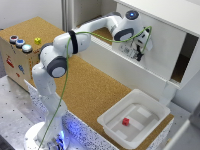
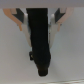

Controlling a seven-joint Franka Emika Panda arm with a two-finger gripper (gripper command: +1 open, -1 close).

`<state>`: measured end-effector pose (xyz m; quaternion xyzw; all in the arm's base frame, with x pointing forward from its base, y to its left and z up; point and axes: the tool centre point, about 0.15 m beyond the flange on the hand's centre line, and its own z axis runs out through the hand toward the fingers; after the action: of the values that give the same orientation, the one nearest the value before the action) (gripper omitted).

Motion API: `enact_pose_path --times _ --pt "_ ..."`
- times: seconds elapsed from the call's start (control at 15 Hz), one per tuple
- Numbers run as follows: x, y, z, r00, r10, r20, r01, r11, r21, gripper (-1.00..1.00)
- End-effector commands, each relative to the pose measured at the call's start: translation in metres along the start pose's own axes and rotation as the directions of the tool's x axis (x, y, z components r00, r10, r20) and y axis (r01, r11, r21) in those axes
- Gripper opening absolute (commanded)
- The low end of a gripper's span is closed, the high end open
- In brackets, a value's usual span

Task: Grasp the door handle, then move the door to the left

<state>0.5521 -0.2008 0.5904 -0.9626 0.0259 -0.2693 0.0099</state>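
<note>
The hand [image 1: 138, 50] is reaching up against the face of the door [image 1: 165, 42], the big flat white panel of the cabinet on the exterior view's right. In the wrist view its fingers [image 2: 59, 15] are sitting on either side of a dark upright bar, the door handle [image 2: 40, 42], which is running straight between them against the pale panel. I cannot tell whether the fingers are actually pressing on the bar; the picture is too blurred at the tips. From the hand, the white arm [image 1: 85, 37] is stretching back across the cork-covered table [image 1: 92, 92] to its base [image 1: 47, 135] near the front. A green cable [image 1: 62, 100] is trailing along it. Lower down, near the table's edge, a shallow white tray [image 1: 134, 119] is holding a small red cube [image 1: 126, 121], well apart from the work. On the exterior view's left a cardboard box [image 1: 17, 62] with coloured buttons is standing idle. To my eye the reach is done, though whether the grasp is settled I cannot say; the sliding of the door to the left is not yet begun.
</note>
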Motion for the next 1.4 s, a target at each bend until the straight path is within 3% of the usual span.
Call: enact_pose_path --times 0.0,0.67,1.33 --pt "-0.034 -0.063 0.032 0.996 -0.03 -0.089 0.024 0.997 -0.072 -1.0" --pt "-0.052 -0.199 0.028 0.975 -0.196 -0.104 0.199 0.98 0.023 -1.0" --pt "-0.077 -0.324 0.018 0.918 -0.369 -0.144 0.378 0.925 0.039 -1.0"
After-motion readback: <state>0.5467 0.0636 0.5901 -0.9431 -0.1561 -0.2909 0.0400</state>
